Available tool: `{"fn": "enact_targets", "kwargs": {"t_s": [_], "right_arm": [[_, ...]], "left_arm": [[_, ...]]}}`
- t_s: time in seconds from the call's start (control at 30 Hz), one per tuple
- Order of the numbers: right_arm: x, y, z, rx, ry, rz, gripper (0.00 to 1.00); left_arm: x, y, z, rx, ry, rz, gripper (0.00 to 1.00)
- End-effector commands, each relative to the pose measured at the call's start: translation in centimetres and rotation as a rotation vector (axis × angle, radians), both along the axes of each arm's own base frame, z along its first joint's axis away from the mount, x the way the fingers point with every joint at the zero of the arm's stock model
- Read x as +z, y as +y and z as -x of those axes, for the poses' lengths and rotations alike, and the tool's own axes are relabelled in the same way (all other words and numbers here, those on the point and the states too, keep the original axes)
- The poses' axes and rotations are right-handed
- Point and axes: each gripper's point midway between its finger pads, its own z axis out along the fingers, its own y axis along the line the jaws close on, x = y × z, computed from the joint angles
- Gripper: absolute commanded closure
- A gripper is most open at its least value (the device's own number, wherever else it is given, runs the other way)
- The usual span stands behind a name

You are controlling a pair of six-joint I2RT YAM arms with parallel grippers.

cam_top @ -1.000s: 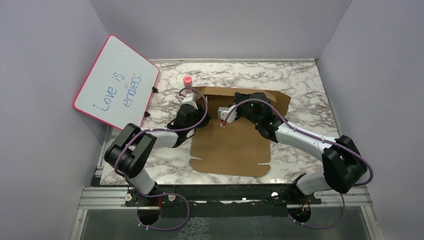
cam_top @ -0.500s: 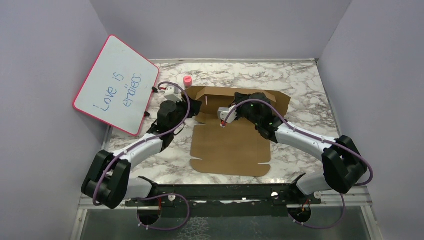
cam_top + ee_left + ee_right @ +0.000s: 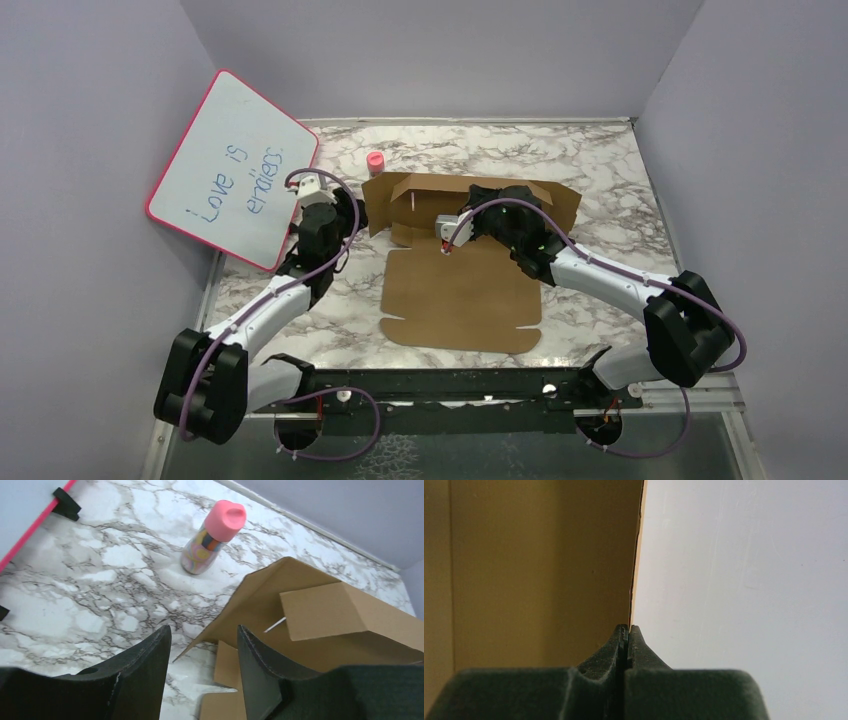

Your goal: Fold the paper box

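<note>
The paper box (image 3: 460, 290) is a brown cardboard sheet lying flat at mid-table, with its far panel and flaps (image 3: 325, 610) raised. My right gripper (image 3: 446, 246) sits at the top edge of that raised part. It is shut, and a thin cardboard edge (image 3: 636, 555) runs straight down into its fingertips (image 3: 628, 626). My left gripper (image 3: 312, 195) hangs left of the box, close to the whiteboard and clear of the cardboard. Its jaws stand open (image 3: 204, 630) with marble tabletop and part of the cardboard in view between them.
A pink-capped bottle (image 3: 375, 160) stands just beyond the box's far left corner, and the left wrist view shows the bottle (image 3: 212, 537) ahead. A pink-framed whiteboard (image 3: 235, 170) leans at the left wall. Grey walls enclose the marble table (image 3: 600, 180).
My left gripper has let go of the box's left flap, opened, and drawn back left toward the whiteboard. The flap stays raised. The right arm has not moved.
</note>
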Motion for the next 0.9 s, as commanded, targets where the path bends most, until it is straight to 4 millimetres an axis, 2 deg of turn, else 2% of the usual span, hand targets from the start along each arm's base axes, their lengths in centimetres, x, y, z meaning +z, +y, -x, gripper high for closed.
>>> {"fn": "enact_targets", "kwargs": {"t_s": [0.0,0.27,0.5,0.63,0.87], "right_arm": [[-0.1,0.4,0.4,0.018,-0.002,0.005,0.99],[-0.1,0.5,0.5,0.022,0.000,0.008,0.99],[0.2,0.6,0.5,0.027,-0.004,0.003,0.99],[0.1,0.6,0.6,0.029,0.000,0.001,0.99],[0.0,0.5,0.5,0.021,-0.004,0.010,0.99]], "left_arm": [[-1.9,2.3,-0.7,0.057,0.022,-0.087,0.47],[-1.8,-0.2,-2.3,-0.132,-0.059,-0.133,0.44],[-2.5,-0.7,-3.5,-0.211,-0.087,-0.175,0.48],[-3.2,-1.2,-4.4,-0.250,-0.076,-0.184,0.60],[-1.8,-2.8,-3.4,-0.336,-0.117,-0.150,0.97]]}}
